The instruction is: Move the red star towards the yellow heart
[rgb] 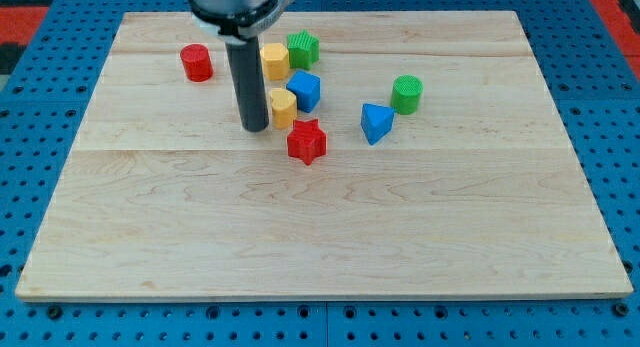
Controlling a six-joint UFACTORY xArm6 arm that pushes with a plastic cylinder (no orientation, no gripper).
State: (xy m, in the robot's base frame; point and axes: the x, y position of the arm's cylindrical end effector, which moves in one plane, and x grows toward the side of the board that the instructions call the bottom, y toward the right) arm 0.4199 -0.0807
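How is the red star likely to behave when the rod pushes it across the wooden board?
The red star looks like a rigid, low block lying flat, so it should slide rather than tip or roll. Its points may make it spin if pushed off-centre. My tip sits to its left, beside the yellow heart.

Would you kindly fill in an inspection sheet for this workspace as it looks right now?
Surface: pale wooden board, lying flat.
Job's things: red star just below the yellow heart, nearly touching.
Clutter: red cylinder, yellow block, green star-like block, blue cube, blue wedge-like block, green cylinder.
Grippers: none; my tip sits left of the yellow heart, up-left of the red star.
Cables: nothing seen.
Surroundings: blue perforated base.
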